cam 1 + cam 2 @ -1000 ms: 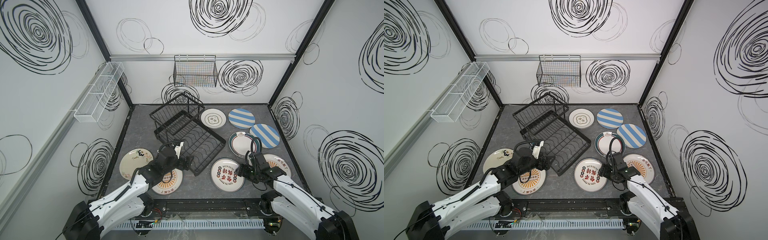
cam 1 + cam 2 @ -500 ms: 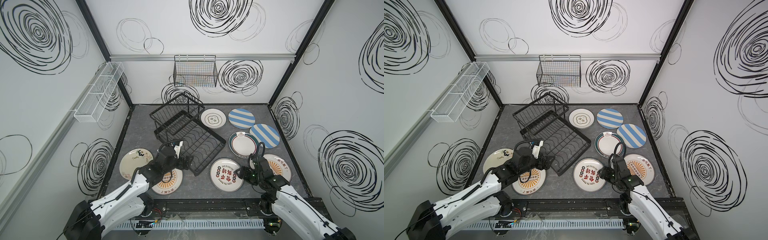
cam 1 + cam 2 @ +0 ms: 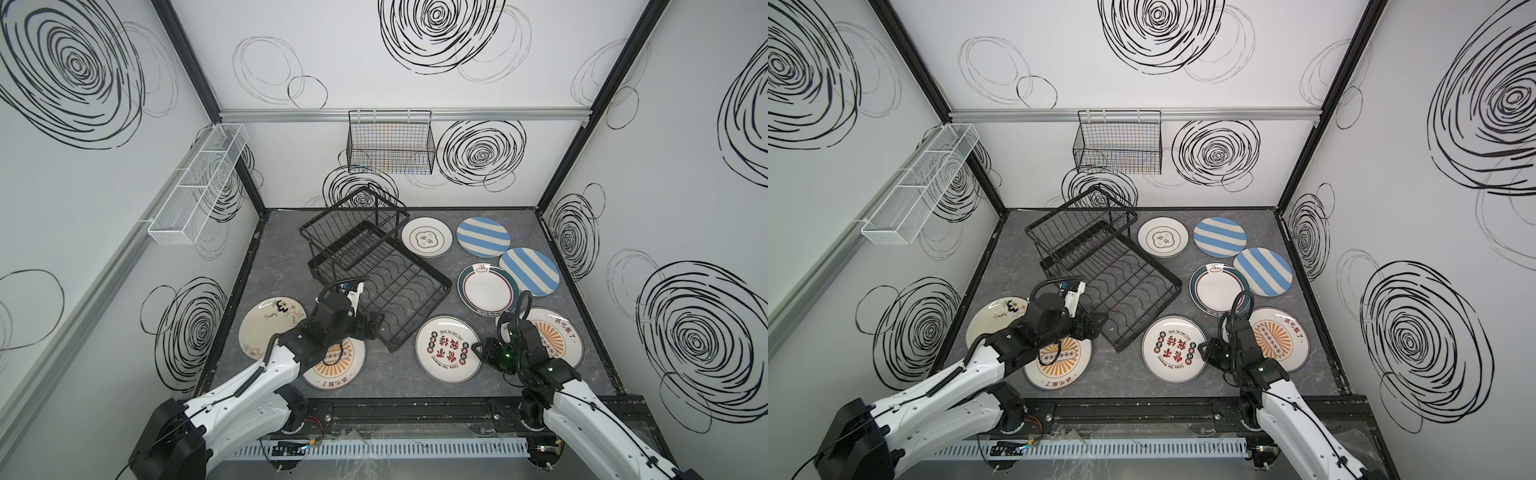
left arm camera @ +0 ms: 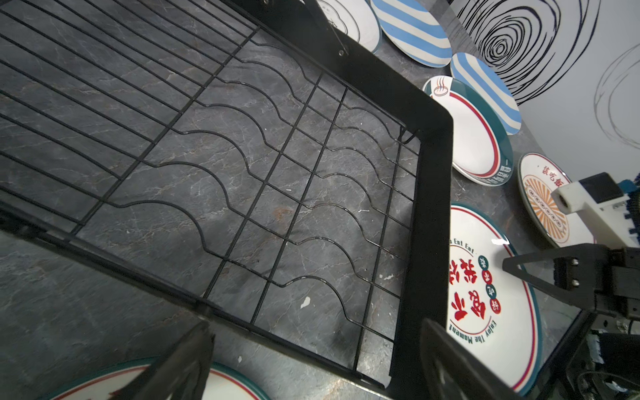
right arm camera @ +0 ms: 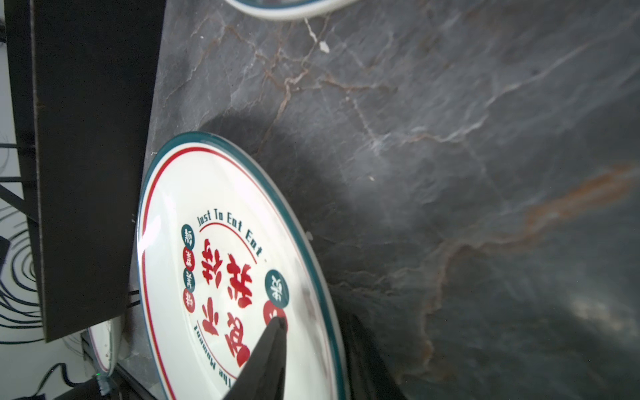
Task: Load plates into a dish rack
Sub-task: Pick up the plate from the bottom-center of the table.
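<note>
The grey marbled table (image 3: pixel 291 257) carried everything. The black wire dish rack (image 3: pixel 422 318) sat left of centre and askew, its raised basket toward the back wall and its lower tray of wavy slots reaching forward; no plate stood in it.

All eight plates lay flat on the table around it. To its right, at the back, were the white emblem plate (image 3: pixel 426 242) and two blue-striped plates (image 3: pixel 483 236) (image 3: pixel 528 271), the nearer one overlapped by the rim of the green-red rimmed plate (image 3: pixel 486 291). In front were the red-character plate (image 3: pixel 446 351), just beside the rack's near corner, and an orange sunburst plate (image 3: pixel 557 336) partly under the right arm. To the rack's left lay the cream plate (image 3: pixel 266 328) and a second sunburst plate (image 3: pixel 336 365) under the left arm.

The left pincer (image 3: pixel 374 326) hovered at the tray's near edge, its fingers (image 4: pixel 194 360) well apart and holding nothing. The right pincer (image 3: pixel 478 347) was closing on the red-character plate's right rim: the right wrist view showed one finger (image 5: pixel 273 356) on the plate's face and the other beneath the edge.
</note>
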`<move>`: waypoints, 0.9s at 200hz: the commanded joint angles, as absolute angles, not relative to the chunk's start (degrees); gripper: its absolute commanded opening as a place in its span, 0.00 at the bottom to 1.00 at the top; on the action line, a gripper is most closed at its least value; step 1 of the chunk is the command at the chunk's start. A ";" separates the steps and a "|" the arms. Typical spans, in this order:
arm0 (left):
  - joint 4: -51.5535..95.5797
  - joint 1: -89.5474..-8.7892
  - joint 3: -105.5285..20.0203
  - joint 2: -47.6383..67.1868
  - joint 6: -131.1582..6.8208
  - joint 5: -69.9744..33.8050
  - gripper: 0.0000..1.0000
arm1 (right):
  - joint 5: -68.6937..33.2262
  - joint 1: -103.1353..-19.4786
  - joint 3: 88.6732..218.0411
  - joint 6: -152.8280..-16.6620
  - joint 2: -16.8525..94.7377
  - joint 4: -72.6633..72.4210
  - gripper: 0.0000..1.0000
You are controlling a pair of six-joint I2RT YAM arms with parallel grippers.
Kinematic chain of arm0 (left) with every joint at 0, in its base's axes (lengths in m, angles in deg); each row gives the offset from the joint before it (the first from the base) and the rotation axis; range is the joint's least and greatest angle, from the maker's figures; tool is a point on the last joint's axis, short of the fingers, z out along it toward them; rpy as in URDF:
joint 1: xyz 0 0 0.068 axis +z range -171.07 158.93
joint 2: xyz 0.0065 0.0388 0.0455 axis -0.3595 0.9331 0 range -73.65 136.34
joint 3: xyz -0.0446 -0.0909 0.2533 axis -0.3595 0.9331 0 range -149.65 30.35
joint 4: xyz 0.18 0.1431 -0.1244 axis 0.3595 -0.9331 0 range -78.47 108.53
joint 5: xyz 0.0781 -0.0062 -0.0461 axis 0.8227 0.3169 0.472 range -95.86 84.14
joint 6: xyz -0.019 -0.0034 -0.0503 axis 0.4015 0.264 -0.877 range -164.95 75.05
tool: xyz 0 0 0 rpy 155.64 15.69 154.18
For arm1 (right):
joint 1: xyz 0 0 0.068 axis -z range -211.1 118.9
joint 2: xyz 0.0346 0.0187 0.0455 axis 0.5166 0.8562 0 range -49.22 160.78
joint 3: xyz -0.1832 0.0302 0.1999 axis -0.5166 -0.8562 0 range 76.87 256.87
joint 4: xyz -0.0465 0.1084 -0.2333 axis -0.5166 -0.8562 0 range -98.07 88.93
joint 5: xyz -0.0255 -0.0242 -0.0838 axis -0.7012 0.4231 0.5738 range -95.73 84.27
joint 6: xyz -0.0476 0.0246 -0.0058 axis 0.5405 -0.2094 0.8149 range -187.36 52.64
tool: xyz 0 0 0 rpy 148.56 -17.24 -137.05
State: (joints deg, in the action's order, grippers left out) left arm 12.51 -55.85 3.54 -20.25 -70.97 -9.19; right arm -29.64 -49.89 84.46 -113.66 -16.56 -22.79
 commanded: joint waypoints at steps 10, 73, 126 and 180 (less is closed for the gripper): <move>12.91 -55.37 1.46 -20.65 -70.33 -8.48 0.96 | -28.99 -49.92 83.34 -113.97 -17.32 -24.91 0.22; 12.58 -55.22 0.79 -19.96 -69.73 -8.03 0.96 | -25.56 -49.87 85.63 -113.45 -17.09 -27.17 0.00; 12.44 -52.20 -1.77 -17.52 -65.59 -7.52 0.96 | -19.15 -49.95 99.83 -109.91 -15.86 -35.61 0.00; 13.08 -50.23 -3.88 -14.20 -64.04 -5.76 0.96 | -11.94 -50.00 115.72 -104.32 -9.11 -42.36 0.00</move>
State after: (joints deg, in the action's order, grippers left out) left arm 11.39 -50.37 -1.92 -15.48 -65.05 -7.27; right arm -17.18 -49.89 108.18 -107.63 -10.85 -39.66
